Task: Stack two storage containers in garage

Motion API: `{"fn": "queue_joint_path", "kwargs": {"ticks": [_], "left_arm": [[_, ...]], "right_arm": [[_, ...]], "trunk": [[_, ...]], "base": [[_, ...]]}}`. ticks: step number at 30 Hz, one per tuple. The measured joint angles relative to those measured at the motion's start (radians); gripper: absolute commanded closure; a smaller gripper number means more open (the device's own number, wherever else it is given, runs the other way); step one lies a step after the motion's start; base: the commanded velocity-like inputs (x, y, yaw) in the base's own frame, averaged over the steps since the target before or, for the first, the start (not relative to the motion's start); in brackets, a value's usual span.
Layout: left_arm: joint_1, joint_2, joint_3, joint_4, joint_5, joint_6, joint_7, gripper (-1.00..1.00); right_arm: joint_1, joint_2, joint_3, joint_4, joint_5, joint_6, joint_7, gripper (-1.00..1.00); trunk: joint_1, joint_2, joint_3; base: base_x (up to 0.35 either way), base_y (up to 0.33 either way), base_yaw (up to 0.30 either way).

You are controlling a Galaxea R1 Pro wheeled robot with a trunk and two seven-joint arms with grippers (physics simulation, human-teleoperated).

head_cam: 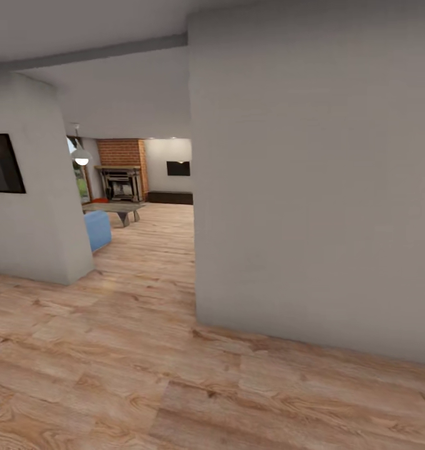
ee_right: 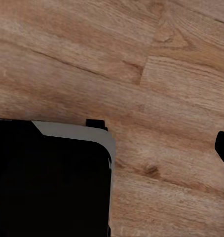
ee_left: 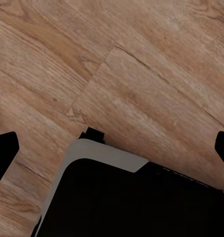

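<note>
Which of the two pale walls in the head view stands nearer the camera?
The broad wall on the right: it looms large and meets the wood floor lower in the picture than the narrower left wall beside the blue seat.

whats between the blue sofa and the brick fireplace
In the head view, a low grey coffee table stands on the wood plank floor between the blue sofa and the brick fireplace.

Scanned every view for lettering: found no readable text, label, brand, number or sign anywhere.
</note>
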Motion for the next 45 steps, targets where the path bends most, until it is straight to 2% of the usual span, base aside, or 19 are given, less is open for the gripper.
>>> {"fn": "queue_joint_path", "kwargs": {"ticks": [45], "left_arm": [[0.0,0.0,0.0,0.0,0.0,-0.002,0.0,-1.0]], "right_arm": [[0.0,0.001,-0.005,0.0,-0.002,0.002,-0.001,-1.0]], "trunk": [[0.0,0.0,0.0]], "base": [[0.322,0.0,0.278]]}}
